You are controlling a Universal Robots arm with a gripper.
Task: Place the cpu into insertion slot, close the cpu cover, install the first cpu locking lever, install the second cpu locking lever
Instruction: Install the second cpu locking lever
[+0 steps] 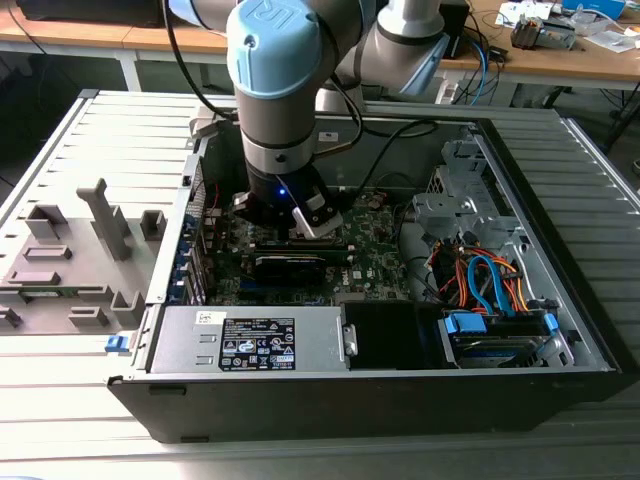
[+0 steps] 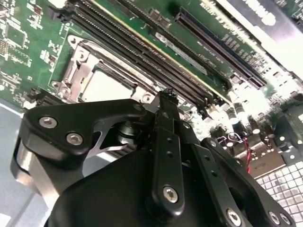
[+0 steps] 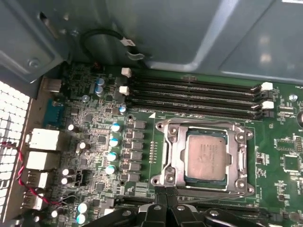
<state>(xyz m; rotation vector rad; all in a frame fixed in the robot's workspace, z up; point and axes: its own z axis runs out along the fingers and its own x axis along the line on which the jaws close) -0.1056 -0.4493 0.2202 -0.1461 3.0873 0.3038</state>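
I'm down inside the open case [image 1: 560, 330] on the worktop [image 1: 60, 390], arm [image 1: 275, 70] reaching over the motherboard [image 3: 284, 156]. In the first wrist view the cpu [image 3: 206, 154] sits flat in the slot [image 3: 177, 163], its silvery face showing through the window of the cover [image 3: 171, 142], which lies down over the socket. The end effector [image 3: 165, 193] hangs just at the socket's near edge, fingertips [image 3: 162, 191] pressed together with no gap and nothing between them. In the second wrist view the same fingers [image 2: 166, 101] meet right beside the socket frame, with the cpu [image 2: 106, 85] bright beyond them. Memory slots [image 3: 194, 97] run along the socket's far side.
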